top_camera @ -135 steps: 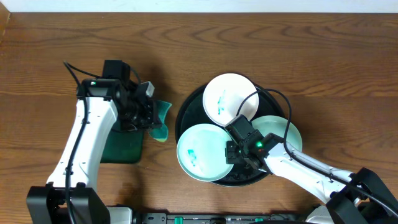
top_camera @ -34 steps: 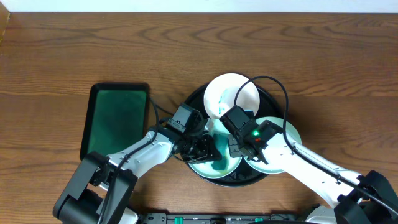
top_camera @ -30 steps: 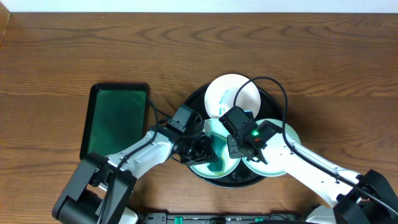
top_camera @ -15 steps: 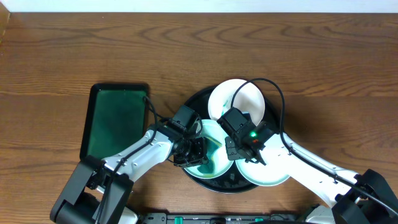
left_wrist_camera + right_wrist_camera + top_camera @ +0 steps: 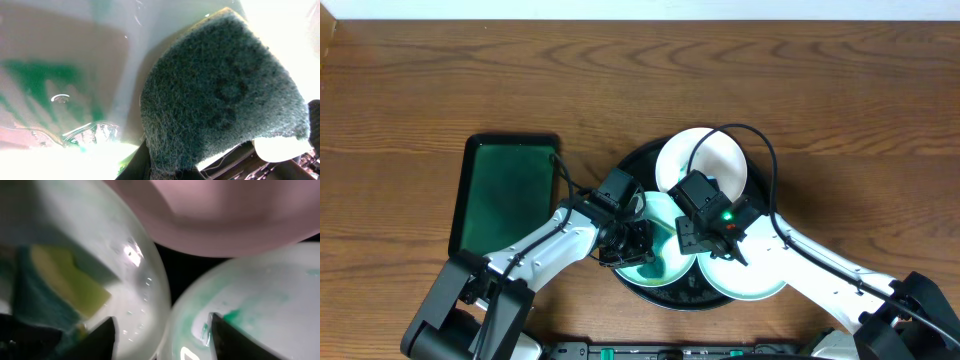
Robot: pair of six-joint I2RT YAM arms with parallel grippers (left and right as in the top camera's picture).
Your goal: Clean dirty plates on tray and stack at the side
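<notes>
Three white plates lie in the round black tray (image 5: 632,172). The far plate (image 5: 712,160) has teal-green smears. My left gripper (image 5: 633,243) is shut on a green sponge (image 5: 220,100) and presses it onto the near-left plate (image 5: 665,262), which carries teal-green smears (image 5: 45,82). The near-right plate (image 5: 755,272) is also smeared green (image 5: 235,315). My right gripper (image 5: 162,340) stands open just above the adjoining rims of the two near plates, one finger over each, holding nothing. The sponge's yellow side (image 5: 70,282) shows on the left plate.
A rectangular dark-green tray (image 5: 506,192) lies on the wooden table left of the round tray. The right arm's cable (image 5: 760,150) loops over the far plate. The two arms' wrists sit close together over the near-left plate.
My right gripper has opened from shut. Within the last second the plates shifted a little on the tray; the far one slid right. My left gripper keeps the sponge on the near-left plate.
</notes>
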